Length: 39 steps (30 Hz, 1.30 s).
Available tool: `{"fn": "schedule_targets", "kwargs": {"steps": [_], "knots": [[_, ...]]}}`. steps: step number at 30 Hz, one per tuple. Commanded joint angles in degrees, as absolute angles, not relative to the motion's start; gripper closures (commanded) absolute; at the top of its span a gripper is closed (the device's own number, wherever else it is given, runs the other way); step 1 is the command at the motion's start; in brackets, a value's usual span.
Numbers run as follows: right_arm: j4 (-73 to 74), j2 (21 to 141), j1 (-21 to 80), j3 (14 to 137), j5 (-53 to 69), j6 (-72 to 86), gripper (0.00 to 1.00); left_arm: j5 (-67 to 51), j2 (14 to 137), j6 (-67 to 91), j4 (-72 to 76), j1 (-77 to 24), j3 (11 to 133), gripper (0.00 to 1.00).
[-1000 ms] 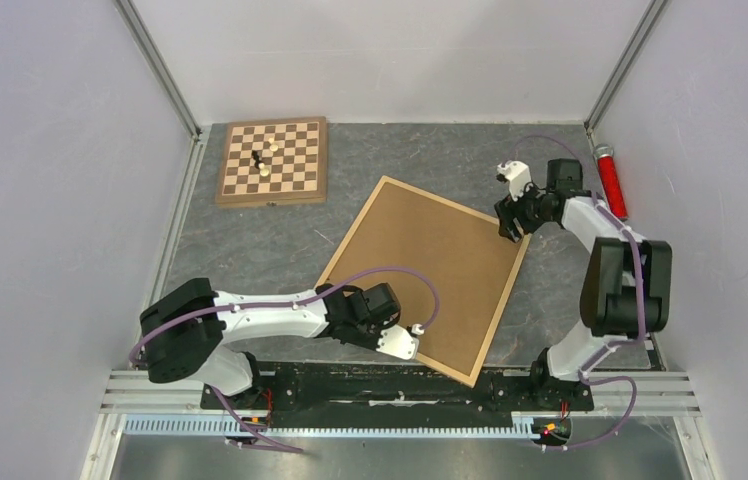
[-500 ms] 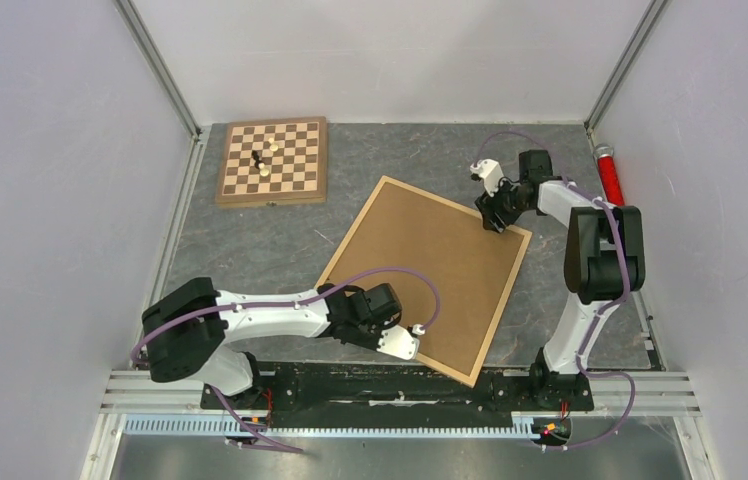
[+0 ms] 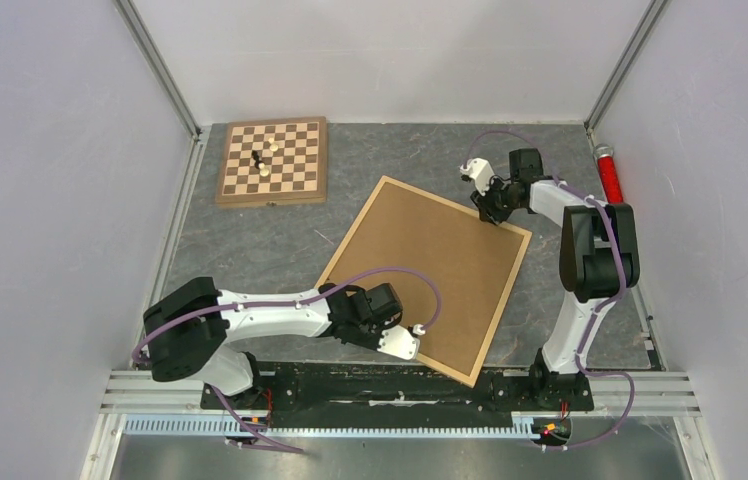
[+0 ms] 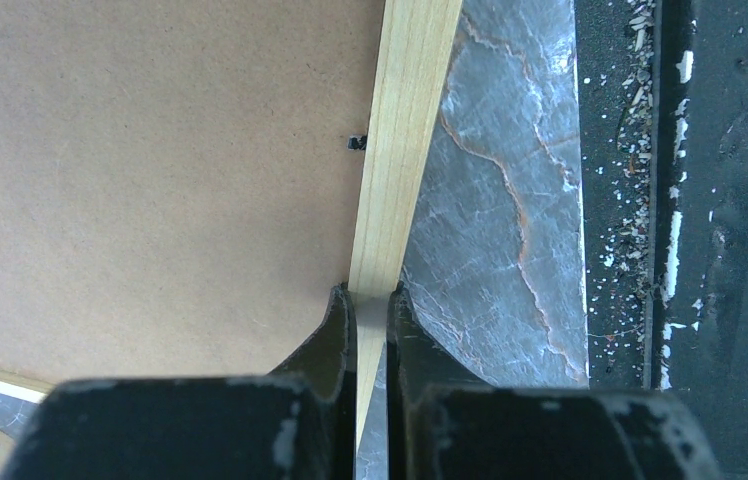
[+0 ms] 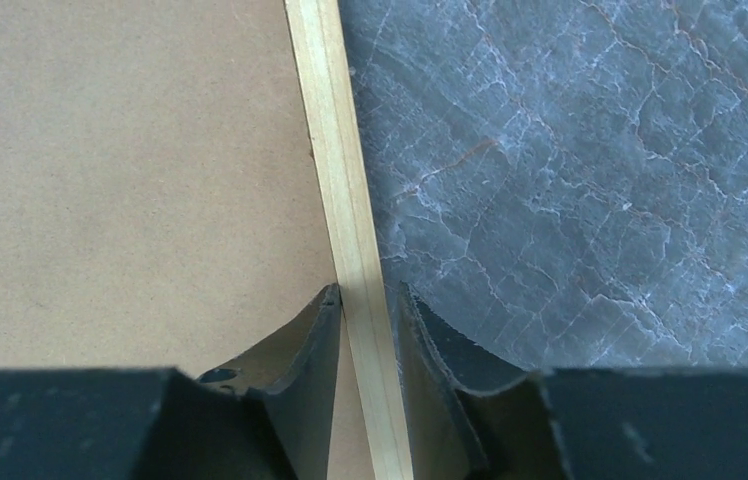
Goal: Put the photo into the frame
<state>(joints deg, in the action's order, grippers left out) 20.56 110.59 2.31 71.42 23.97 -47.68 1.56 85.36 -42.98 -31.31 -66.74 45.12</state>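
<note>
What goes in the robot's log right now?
left claw: shut on frame near edge | right claw: straddling frame far edge | frame: flat, back up

Robot lab test cell from where I drive, white panel walls either side of my right gripper, aluminium corner posts beyond it; grey marbled tabletop beneath it, slotted mounting rail behind it

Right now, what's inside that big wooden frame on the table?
A plain brown backing board fills the frame edge to edge. No photo shows; anything lying beneath the board is covered, so I cannot tell whether one is there.
</note>
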Motion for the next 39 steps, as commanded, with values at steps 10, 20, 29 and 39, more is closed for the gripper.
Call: {"fn": "schedule_targets", "kwargs": {"steps": [10, 20, 29, 39], "knots": [[23.55, 114.34, 2.58, 71.59, 22.18, -49.38, 1.00, 5.85, 85.55, -39.49, -30.33, -64.01, 43.65, 0.81], [20.75, 107.12, 2.62, 75.12, 21.78, -44.58, 1.00, -5.83, 83.23, -34.32, -32.68, -51.50, 51.90, 0.37], [18.51, 98.52, 6.14, 75.57, 18.62, -41.73, 1.00, -12.40, 85.24, -23.69, -28.51, -42.21, 61.76, 0.30], [20.69, 89.57, 12.25, 78.43, 14.35, -39.98, 1.00, -10.23, 91.44, -11.99, -22.59, -36.57, 77.26, 0.26]]}}
